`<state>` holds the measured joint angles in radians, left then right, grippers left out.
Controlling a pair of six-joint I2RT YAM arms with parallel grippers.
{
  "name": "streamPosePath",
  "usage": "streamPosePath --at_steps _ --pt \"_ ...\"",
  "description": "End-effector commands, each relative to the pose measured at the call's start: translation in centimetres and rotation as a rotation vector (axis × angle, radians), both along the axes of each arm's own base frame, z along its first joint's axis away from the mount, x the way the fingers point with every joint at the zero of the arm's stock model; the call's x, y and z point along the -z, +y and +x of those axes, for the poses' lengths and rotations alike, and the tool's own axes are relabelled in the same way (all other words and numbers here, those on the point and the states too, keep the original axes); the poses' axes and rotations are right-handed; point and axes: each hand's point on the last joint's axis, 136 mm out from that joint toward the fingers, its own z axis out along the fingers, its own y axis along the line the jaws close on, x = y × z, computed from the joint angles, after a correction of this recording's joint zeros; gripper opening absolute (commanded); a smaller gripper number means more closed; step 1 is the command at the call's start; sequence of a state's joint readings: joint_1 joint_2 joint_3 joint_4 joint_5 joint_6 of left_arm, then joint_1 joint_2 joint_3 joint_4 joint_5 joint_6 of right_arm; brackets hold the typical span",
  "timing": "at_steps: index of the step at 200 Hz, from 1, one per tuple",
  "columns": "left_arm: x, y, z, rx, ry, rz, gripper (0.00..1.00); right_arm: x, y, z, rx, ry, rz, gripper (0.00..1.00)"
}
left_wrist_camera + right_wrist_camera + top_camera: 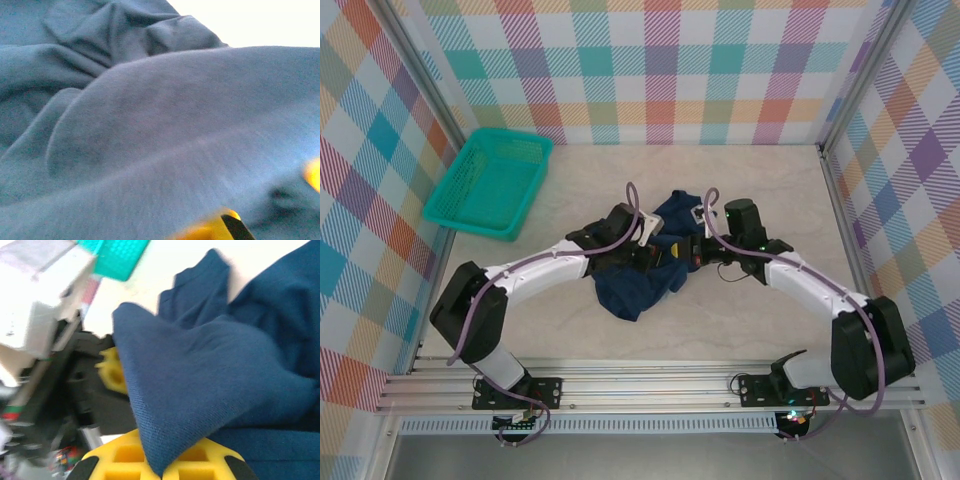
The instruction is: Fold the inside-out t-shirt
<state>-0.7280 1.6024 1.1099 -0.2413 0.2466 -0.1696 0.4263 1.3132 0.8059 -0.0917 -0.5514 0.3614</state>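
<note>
The inside-out t-shirt (638,285), dark navy, lies crumpled in the middle of the table. Both arms meet over it. My left gripper (660,252) presses into the cloth from the left; in the left wrist view the t-shirt (150,125) covers nearly everything and a taut fold runs to the yellow fingers (215,229), which are shut on it. My right gripper (161,476) is shut on a pointed corner of the t-shirt (200,380), which rises from between its yellow fingers. In the overhead view the right gripper (693,250) sits just right of the left one.
A teal mesh basket (490,185) stands at the back left of the table, and its edge (120,257) also appears in the right wrist view. Checked walls enclose the table on three sides. A metal rail (650,390) runs along the near edge.
</note>
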Motion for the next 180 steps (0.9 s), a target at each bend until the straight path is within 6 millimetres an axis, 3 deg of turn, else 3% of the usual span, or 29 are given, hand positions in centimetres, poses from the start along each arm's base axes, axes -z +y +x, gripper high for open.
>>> streamPosePath --at_steps 1,37,55,75,105,135,153,180 --pt "-6.6 -0.4 -2.8 0.075 0.089 -0.219 0.0 0.8 -2.8 1.4 0.095 -0.16 -0.237 0.06" --pt "-10.8 0.9 -4.3 0.04 0.256 -0.431 0.0 -0.3 -4.2 2.0 0.166 -0.327 -0.447 0.15" --pt "-11.5 1.1 -4.4 0.028 0.276 -0.454 0.0 -0.7 -4.0 1.3 0.15 -0.387 -0.514 0.22" --pt "-12.2 1.4 -4.3 0.019 0.258 -0.458 0.0 -1.4 -3.4 -0.4 0.107 -0.428 -0.487 0.32" --pt "-12.4 1.8 -4.1 0.003 0.233 -0.452 0.0 -3.2 -1.1 -4.7 -0.049 -0.526 -0.321 0.43" --pt "-12.1 1.9 -4.2 0.003 0.24 -0.448 0.0 -5.0 1.5 -6.6 -0.142 -0.545 -0.136 0.37" --pt "-12.2 1.9 -4.3 0.003 0.236 -0.45 0.0 -5.3 3.0 -6.2 -0.169 -0.523 -0.084 0.28" --pt "-12.3 2.1 -4.4 0.004 0.228 -0.452 0.0 -4.7 4.1 -4.3 -0.134 -0.462 -0.095 0.24"
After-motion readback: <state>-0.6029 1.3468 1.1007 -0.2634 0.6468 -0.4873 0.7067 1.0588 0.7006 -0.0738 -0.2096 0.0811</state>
